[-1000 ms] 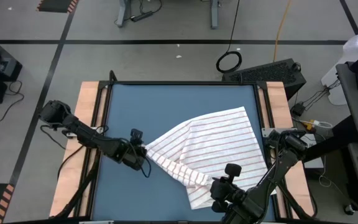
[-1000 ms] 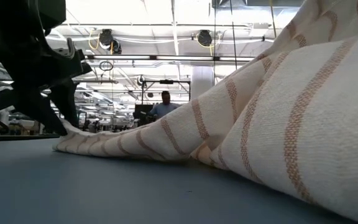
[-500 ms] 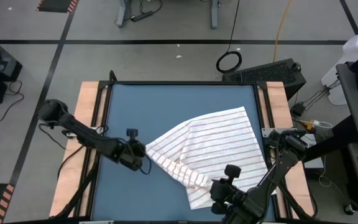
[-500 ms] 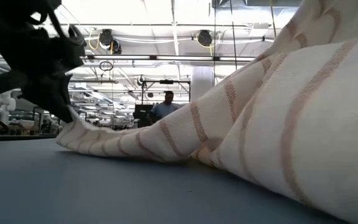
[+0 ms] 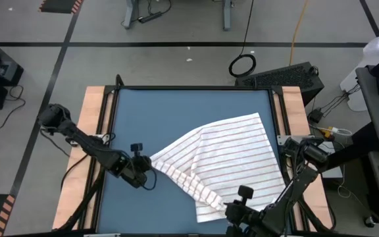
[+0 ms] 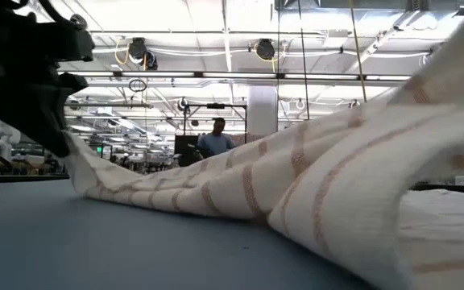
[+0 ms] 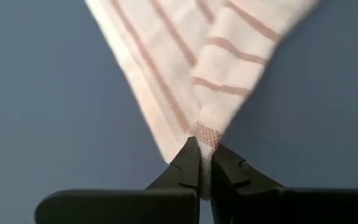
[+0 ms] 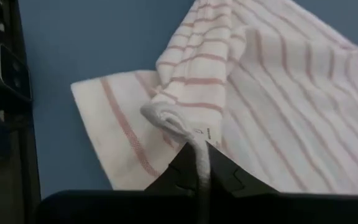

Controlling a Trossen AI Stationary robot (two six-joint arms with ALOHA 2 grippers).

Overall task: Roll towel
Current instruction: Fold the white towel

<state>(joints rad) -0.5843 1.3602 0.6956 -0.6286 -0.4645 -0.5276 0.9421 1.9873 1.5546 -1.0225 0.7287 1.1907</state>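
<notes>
Left hand (image 5: 145, 162), now clenched on towel (image 5: 232, 148) corner, lifted it off table (image 5: 176, 108).

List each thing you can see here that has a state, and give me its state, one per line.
towel: unrolled, rumpled, spread on the blue table, two corners pinched.
left gripper: shut on the towel's left corner.
right gripper: shut on the towel's near edge, cloth bunched just ahead of the fingers.
</notes>
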